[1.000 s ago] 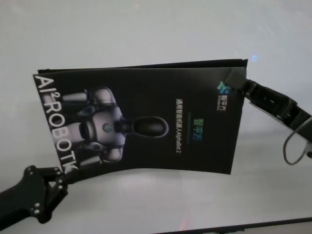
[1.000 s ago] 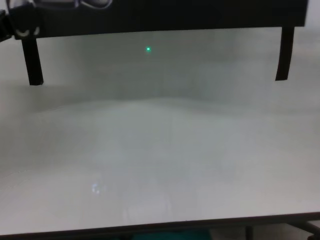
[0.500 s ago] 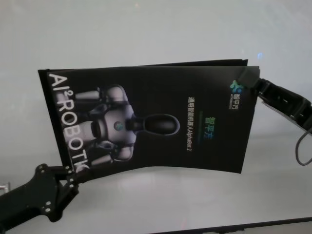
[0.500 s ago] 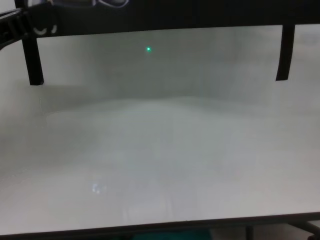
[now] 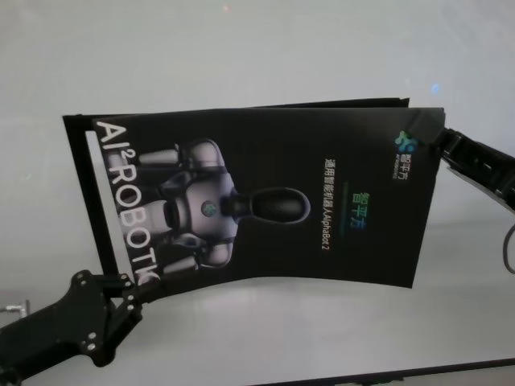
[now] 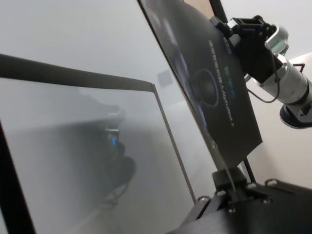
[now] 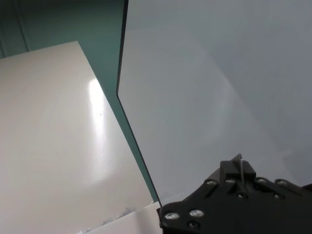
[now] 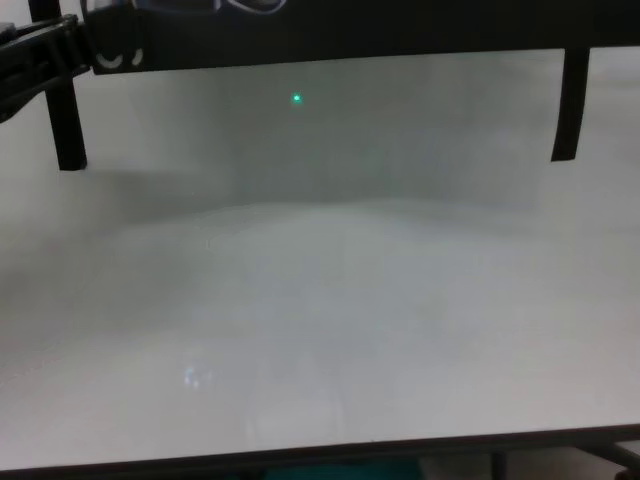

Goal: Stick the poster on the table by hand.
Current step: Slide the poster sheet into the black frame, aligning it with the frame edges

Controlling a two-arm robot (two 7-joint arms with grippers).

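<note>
The poster [image 5: 265,201], black and glossy with a silver robot picture and white lettering, hangs in the air above the table [image 5: 241,48]. My left gripper [image 5: 133,291] is shut on its near left corner, and my right gripper [image 5: 441,141] is shut on its far right corner. In the left wrist view the poster [image 6: 204,83] runs slanted from my left gripper [image 6: 229,183] up to the right gripper [image 6: 226,36]. The right wrist view shows my right gripper [image 7: 239,168] pinching a thin sheet edge. In the chest view the poster's lower edge [image 8: 330,35] spans the top.
Two narrow black tape strips [image 8: 70,125] [image 8: 567,105] lie on the white table, showing below the poster's lower edge. The table's dark front edge [image 8: 320,458] runs along the bottom of the chest view.
The poster and both grippers have shifted to the right in the head view, and the left gripper has come further into the chest view's top left corner.
</note>
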